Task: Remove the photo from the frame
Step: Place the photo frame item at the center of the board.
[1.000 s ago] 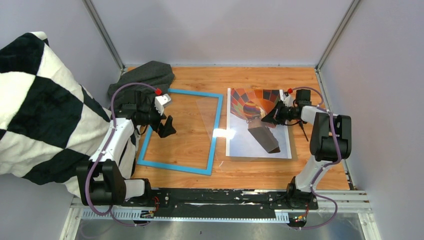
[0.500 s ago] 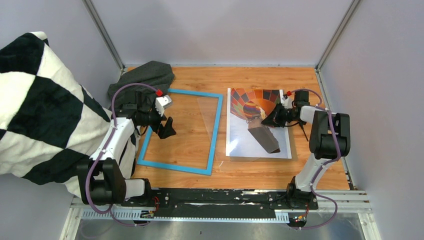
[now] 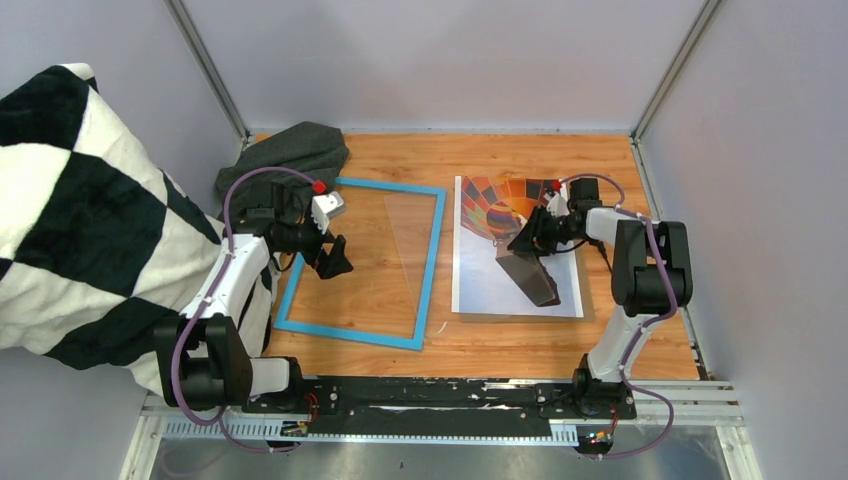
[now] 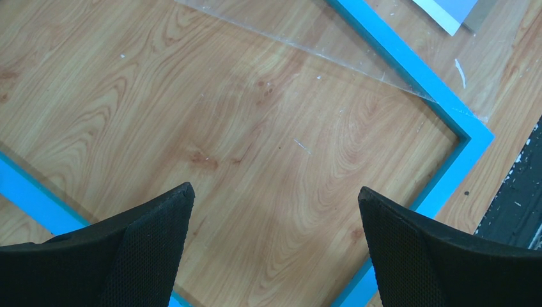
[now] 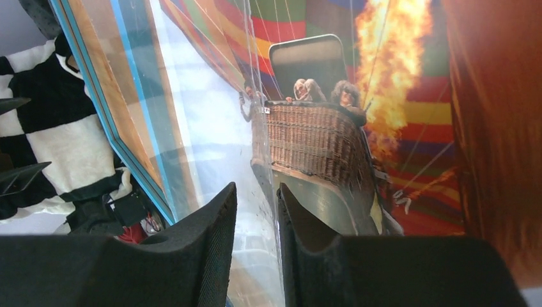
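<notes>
The photo (image 3: 500, 285) of a hot-air balloon lies flat on the right half of the table. It is out of the blue frame (image 3: 432, 260), which lies flat to its left. A clear sheet (image 3: 410, 220) rests askew across the frame's far right part. My right gripper (image 3: 518, 240) hovers low over the photo's middle. In the right wrist view its jaws (image 5: 257, 188) stand a narrow gap apart, with a glossy clear edge running between them and the balloon basket (image 5: 319, 134) beyond. My left gripper (image 3: 335, 262) hangs wide open over bare wood inside the frame (image 4: 409, 70), holding nothing (image 4: 275, 188).
A grey cloth (image 3: 290, 150) is bunched at the back left corner beside the frame. A large black-and-white checked blanket (image 3: 70, 200) fills the left side behind the left arm. Grey walls enclose the table on three sides.
My right gripper has shifted only slightly left over the photo and its jaws have parted from shut. The photo's far edge looks unmoved. The left arm has hardly moved.
</notes>
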Robot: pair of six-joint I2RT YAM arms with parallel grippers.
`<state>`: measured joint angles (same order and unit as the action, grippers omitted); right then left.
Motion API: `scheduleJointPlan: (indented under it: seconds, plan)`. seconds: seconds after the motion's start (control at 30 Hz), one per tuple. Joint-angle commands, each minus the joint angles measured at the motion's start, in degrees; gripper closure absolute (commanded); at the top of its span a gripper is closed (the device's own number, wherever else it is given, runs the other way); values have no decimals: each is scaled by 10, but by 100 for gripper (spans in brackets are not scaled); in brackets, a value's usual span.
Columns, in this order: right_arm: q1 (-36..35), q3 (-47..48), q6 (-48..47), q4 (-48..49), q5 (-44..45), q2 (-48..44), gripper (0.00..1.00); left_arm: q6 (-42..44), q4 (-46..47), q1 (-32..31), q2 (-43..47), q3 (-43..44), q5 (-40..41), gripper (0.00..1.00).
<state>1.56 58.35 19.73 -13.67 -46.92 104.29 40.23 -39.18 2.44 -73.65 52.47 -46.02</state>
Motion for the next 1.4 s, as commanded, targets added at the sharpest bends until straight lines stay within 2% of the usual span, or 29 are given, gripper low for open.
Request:
scheduleJointPlan:
  seconds: [0.0, 0.77, 1.37]
  plan:
    - [-27, 23, -25, -33, 6, 17, 67, 12, -6, 2, -5, -5, -15, 0]
    - [-135, 75, -106, -108, 49, 44, 47, 17, -12, 3, -9, -4, -23, 0]
    - [-215, 122, -152, -158, 75, 71, 44, 22, -18, 2, -11, -3, -30, 0]
